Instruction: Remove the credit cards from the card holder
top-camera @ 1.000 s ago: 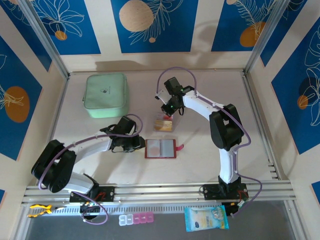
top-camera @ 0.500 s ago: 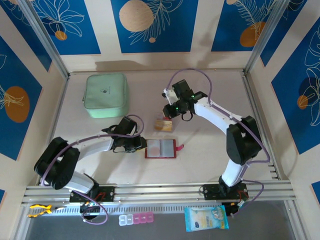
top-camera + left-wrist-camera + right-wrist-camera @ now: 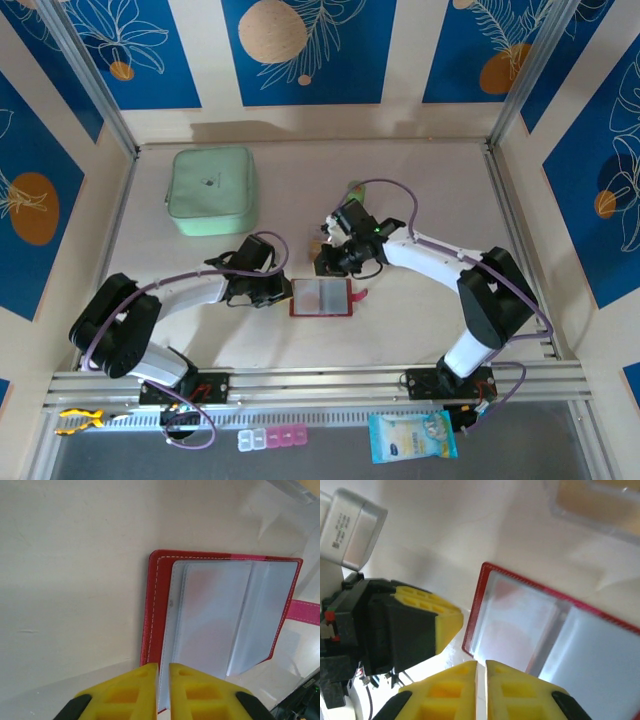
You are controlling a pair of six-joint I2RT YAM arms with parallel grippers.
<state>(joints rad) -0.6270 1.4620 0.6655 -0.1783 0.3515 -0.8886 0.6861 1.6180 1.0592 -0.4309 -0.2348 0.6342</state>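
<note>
One corner of the card holder [image 3: 215,610] hides behind the left hand [image 3: 163,669].

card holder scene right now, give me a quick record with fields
card holder: open, lying flat, clear pockets up, the visible pockets look empty
credit cards: a beige-orange one lies outside the holder, apart from it
left gripper: jaws almost together at the holder's edge
right gripper: jaws almost together, well above the table, by the holder

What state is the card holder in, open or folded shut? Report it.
Open: the card holder lies spread flat on the table, clear pockets facing up, strap tab loose at one side.
</note>
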